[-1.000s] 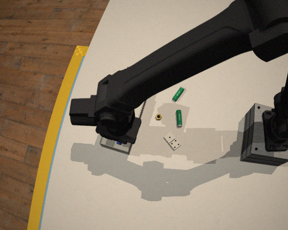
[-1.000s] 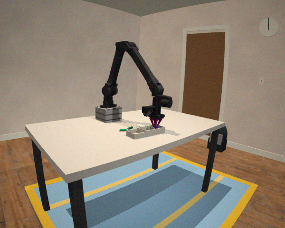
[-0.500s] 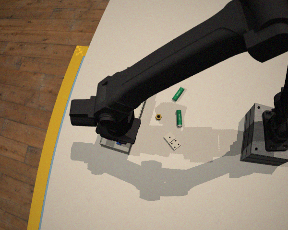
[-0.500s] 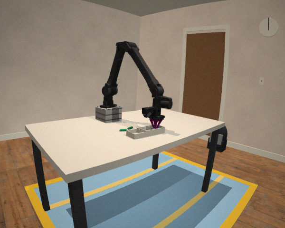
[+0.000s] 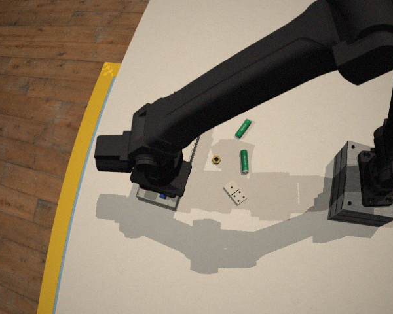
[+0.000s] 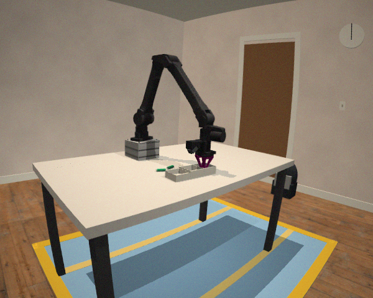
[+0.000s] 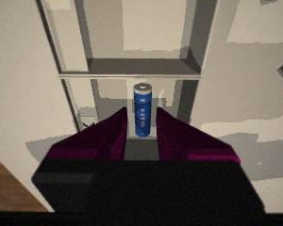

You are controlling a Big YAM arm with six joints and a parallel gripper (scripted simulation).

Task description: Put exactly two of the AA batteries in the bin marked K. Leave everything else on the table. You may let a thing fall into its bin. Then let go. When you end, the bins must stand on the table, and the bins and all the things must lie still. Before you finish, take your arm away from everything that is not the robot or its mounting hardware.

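Arm (image 6: 193,96) bent steeply downward, tool (image 7: 141,129) fingers slightly parted, holding nothing.

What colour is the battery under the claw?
Blue, clearest in the wrist view.

The tray (image 6: 177,176) of bins stood on the worktop (image 6: 115,189) near its far edge, with the hand (image 6: 204,164) directly above its end bin. A battery (image 7: 142,109) sat between the parted fingers, in that bin. In the top view, two batteries (image 5: 243,127) (image 5: 244,161), a nut (image 5: 216,159) and a domino (image 5: 234,192) lay between the tray and the base (image 5: 342,189), apart from each other.
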